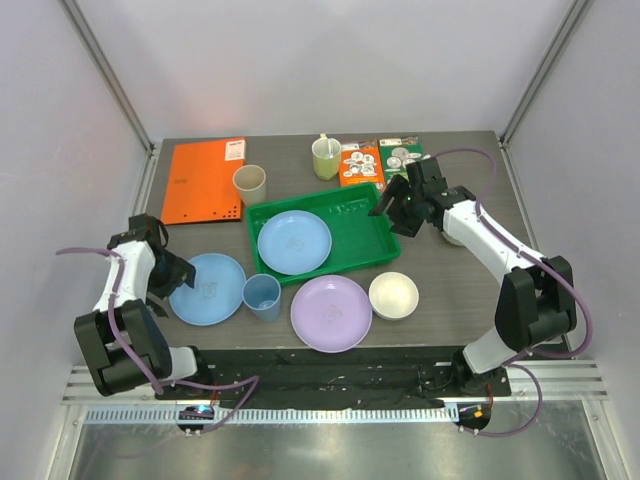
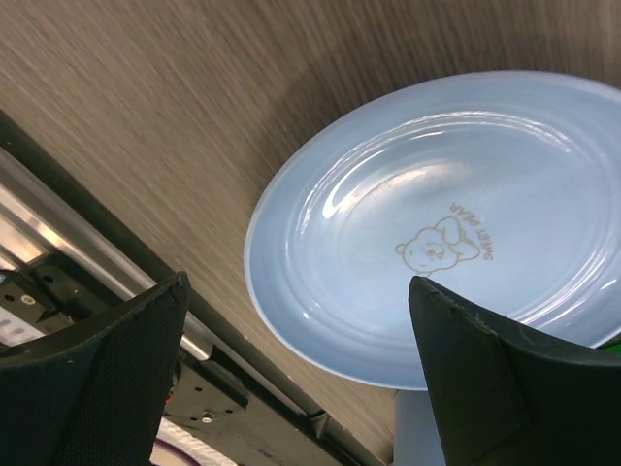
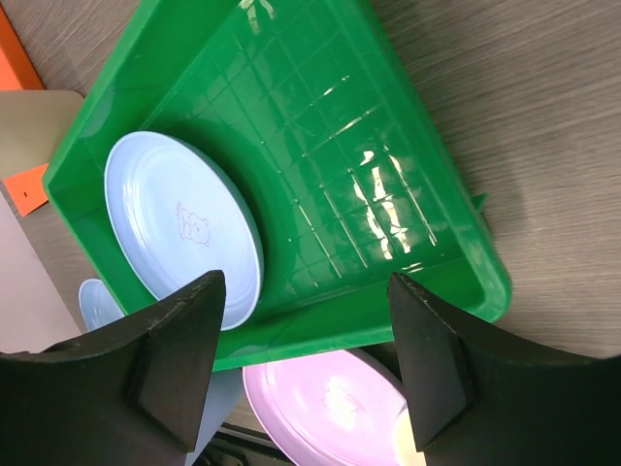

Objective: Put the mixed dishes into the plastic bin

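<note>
Top external view: both claws hard to read from up there, dark lumps over a dark worktop (image 1: 440,300). Left claw (image 1: 168,272) low at the left edge of a light blue plate (image 1: 208,288); touching or just above, impossible to tell. Right claw (image 1: 396,210) over the right end of the green bin (image 1: 262,218), hiding a stretch of its right rim.

Left wrist view: fingers spread wide, nothing between them, so released. Below them only part of the plate, its right side cut off by the frame, with a faint bear print at the centre.

Right wrist view: fingers likewise apart and empty, released, looking down into the bin. Lilac plate (image 1: 331,312) cut off at the bottom edge there; a beige blur at the left edge, too soft to name for sure.

Bin itself: bright green, shallow, low-rimmed, with a glossy gridded floor, sitting mid-worktop and slightly skewed. Second light blue plate (image 1: 294,242) lying flat inside, toward the left half.

Outside, along the near side: blue cup (image 1: 262,296) upright just beside the first plate, then the lilac plate, then a cream bowl (image 1: 393,295) just beside that. Beige cup (image 1: 249,184) upright behind the bin's left corner, next to an orange folder (image 1: 203,180). Pale green mug (image 1: 326,157) with a spoon at the back, beside printed cards (image 1: 378,162).
</note>
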Tool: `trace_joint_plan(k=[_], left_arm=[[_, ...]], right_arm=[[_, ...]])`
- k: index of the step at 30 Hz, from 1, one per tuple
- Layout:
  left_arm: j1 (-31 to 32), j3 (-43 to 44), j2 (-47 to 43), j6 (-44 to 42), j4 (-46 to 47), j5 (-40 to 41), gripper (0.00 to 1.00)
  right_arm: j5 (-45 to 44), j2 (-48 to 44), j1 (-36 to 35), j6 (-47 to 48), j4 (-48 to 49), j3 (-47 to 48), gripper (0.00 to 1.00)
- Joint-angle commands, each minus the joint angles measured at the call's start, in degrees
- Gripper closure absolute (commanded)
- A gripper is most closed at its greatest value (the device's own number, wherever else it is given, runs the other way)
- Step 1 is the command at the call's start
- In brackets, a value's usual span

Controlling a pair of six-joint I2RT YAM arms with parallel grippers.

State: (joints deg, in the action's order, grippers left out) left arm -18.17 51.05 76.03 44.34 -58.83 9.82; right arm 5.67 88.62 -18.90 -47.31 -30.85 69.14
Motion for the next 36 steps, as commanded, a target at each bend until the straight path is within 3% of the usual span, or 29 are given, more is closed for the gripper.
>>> trace_joint_plan(k=[1,6,15,22,27,28,33,35,36], left_arm=[[-0.5,0.3,0.8,-1.4,4.3,-0.9,0.1],[-0.4,-3.1,2.6,-0.5,5.9,-1.2,0.17],[-0.4,-3.0,9.1,0.6,5.3,-0.9,0.12],[-0.3,-4.6,11.7,1.2,7.1,-2.4,0.18],[-0.4,-3.5,9.1,1.4,4.3,-3.4,0.56],[-0.4,-3.2,8.3,1.4,3.6,-4.9,0.7],[-0.5,-2.4,0.4,3.2,-0.8,-6.7,0.86],[-0.5,-2.8,-2.3,3.9,-1.3,-7.0,1.0],[-0.5,-2.8,-3.3,4.8,-1.9,-6.6,1.0]], right_arm=[[2.4,-3.2,1.4,0.3,2.6,-1.6,0.27],[2.9,-4.9,4.0,1.2,2.6,-3.3,0.29],[2.0,-9.7,8.0,2.0,3.1,-4.8,0.3],[2.9,-10.7,9.8,2.0,3.2,-7.6,0.31],[3.2,-10.5,10.5,2.0,3.4,-8.4,0.3],[3.2,-10.4,10.5,2.1,3.5,-8.4,0.3],[4.2,-10.0,11.5,3.2,3.7,-9.0,0.3],[4.6,-10.0,12.0,3.4,3.7,-9.5,0.3],[4.8,-10.0,12.5,3.3,3.7,-9.8,0.3]])
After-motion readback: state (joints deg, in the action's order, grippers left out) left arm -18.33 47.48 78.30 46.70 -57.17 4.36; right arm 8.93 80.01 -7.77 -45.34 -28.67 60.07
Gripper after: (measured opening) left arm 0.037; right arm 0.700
